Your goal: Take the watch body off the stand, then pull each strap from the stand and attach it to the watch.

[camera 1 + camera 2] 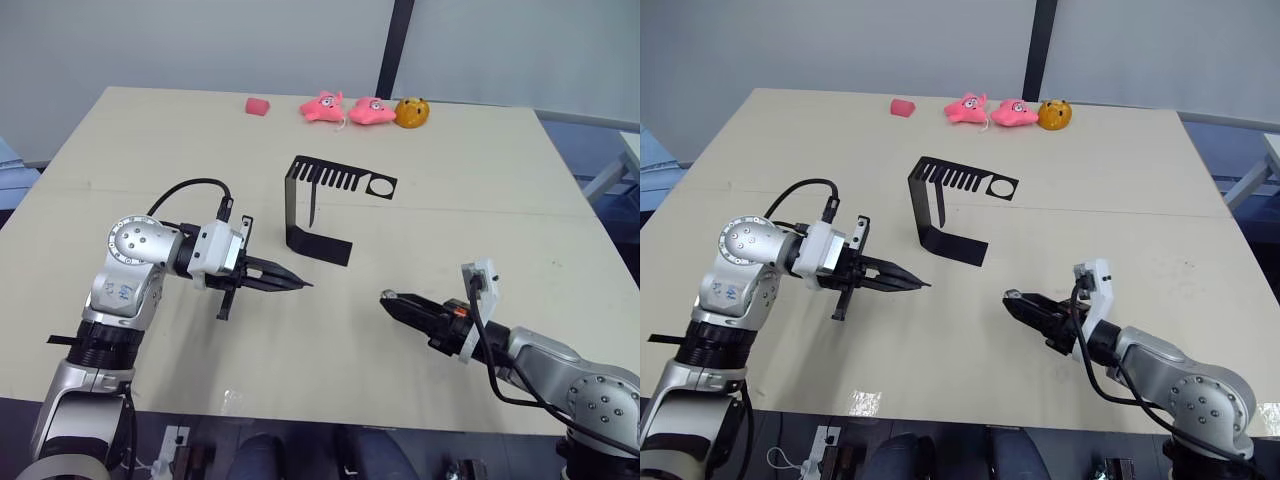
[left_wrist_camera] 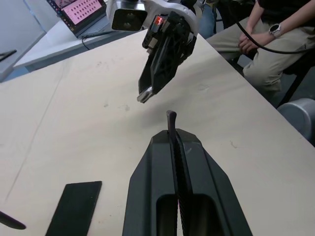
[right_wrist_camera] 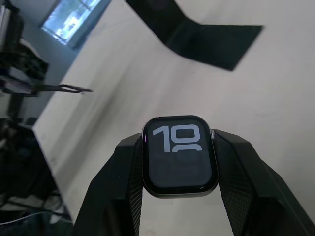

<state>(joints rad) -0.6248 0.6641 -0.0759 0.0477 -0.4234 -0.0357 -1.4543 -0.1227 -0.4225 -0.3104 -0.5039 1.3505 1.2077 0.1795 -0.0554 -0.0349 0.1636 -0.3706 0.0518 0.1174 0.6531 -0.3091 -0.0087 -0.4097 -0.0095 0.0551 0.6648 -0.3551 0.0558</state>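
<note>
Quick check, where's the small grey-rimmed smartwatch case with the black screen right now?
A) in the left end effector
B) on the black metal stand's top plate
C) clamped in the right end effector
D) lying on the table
C: the right wrist view shows the grey-rimmed smartwatch case pinched between the right end effector's two black fingers, clear of the black metal stand.

Stands: we are counting one stand (image 1: pixel 320 212).
Watch bodies: we are seeing one watch body (image 3: pixel 180 156), clamped between the fingers of the right gripper (image 1: pixel 390 297).
Straps: we are counting two, the first strap (image 2: pixel 171 120) pinched in the left gripper (image 1: pixel 300 284), the second strap (image 1: pixel 312 205) hanging from the stand's top plate.
Grippers: we are counting two.
Pink plush toys: we are counting two (image 1: pixel 322 107) (image 1: pixel 371 110).
Orange toys: we are seeing one orange toy (image 1: pixel 411 112).
Small pink pieces: we are seeing one small pink piece (image 1: pixel 258 105).
Tables: we are counting one table (image 1: pixel 480 180).
People: we are seeing more than one person (image 2: pixel 266 44).
Laptops: we are seeing one laptop (image 2: pixel 81 12).
</note>
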